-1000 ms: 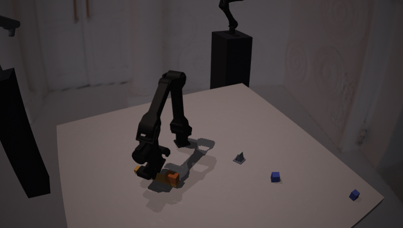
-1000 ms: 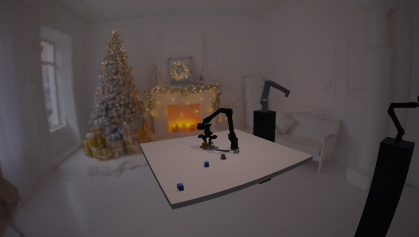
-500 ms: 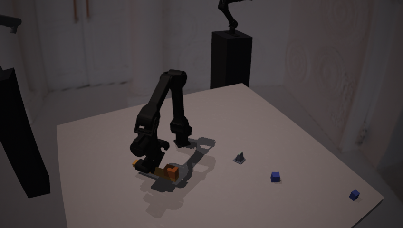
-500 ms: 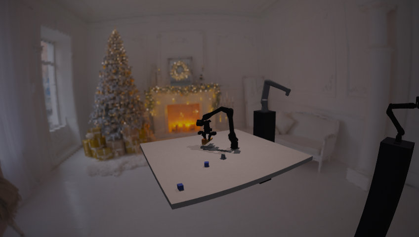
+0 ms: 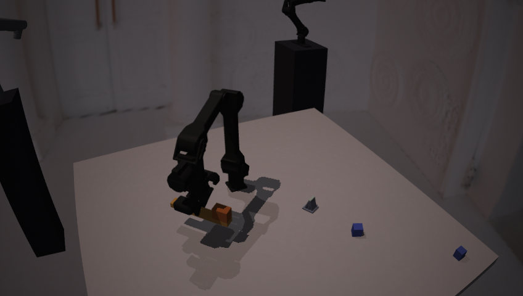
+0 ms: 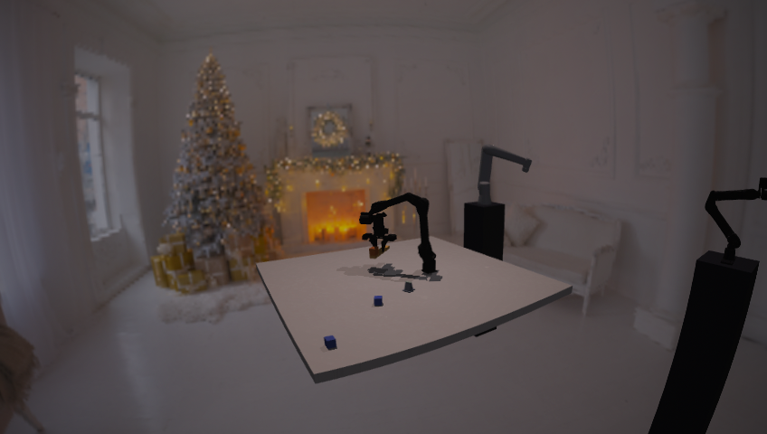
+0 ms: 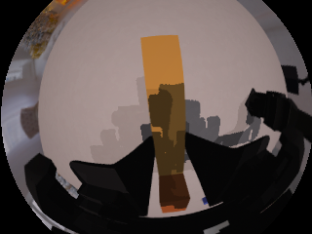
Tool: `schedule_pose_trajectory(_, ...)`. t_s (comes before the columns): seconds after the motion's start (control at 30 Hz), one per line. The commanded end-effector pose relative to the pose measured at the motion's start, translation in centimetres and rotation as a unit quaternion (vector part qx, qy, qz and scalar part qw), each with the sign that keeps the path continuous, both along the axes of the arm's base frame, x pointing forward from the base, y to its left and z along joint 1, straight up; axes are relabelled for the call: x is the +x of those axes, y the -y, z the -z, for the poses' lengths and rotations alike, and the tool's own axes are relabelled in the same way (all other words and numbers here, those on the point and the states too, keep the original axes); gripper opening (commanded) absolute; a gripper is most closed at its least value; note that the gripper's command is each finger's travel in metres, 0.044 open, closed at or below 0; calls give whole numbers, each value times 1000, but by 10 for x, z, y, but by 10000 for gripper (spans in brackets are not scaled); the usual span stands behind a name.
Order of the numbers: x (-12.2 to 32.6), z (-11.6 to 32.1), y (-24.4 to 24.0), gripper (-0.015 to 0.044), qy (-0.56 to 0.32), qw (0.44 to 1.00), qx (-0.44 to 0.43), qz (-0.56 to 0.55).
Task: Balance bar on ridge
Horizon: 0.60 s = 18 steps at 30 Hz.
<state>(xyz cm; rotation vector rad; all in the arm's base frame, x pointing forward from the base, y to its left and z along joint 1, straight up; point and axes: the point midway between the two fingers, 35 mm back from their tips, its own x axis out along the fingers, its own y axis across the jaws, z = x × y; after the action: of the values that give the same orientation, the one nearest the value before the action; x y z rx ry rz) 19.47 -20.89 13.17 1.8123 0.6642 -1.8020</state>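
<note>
The bar (image 5: 208, 214) (image 7: 163, 60) (image 6: 374, 251) is long and yellow-orange, with a darker orange block (image 5: 224, 215) (image 7: 174, 191) on one end. My gripper (image 5: 197, 210) (image 6: 381, 249) (image 7: 168, 138) is shut on the bar, one finger on each long side, between its plain end and the block. The bar is held above the table, its shadow lying apart below it. The ridge (image 5: 311, 203) (image 6: 409, 287) is a small grey wedge on a flat base, standing on the table to the right of my gripper in the top view. Nothing rests on it.
A blue cube (image 5: 357, 229) (image 6: 378, 301) lies on the table (image 5: 293, 264) (image 6: 457, 316) beyond the ridge from my gripper. Another blue cube (image 5: 459, 253) (image 6: 329, 342) lies near a table corner. Black pedestals (image 5: 300, 78) (image 6: 484, 228) with other arms stand off the table.
</note>
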Motion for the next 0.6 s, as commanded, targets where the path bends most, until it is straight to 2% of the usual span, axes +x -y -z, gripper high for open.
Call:
schedule_pose_trajectory(0.0, 0, -11, 1, 0, 6, 1000, -8, 3)
schedule_pose_trajectory(0.57, 39, -11, -47, 0, 5, 977, -9, -212)
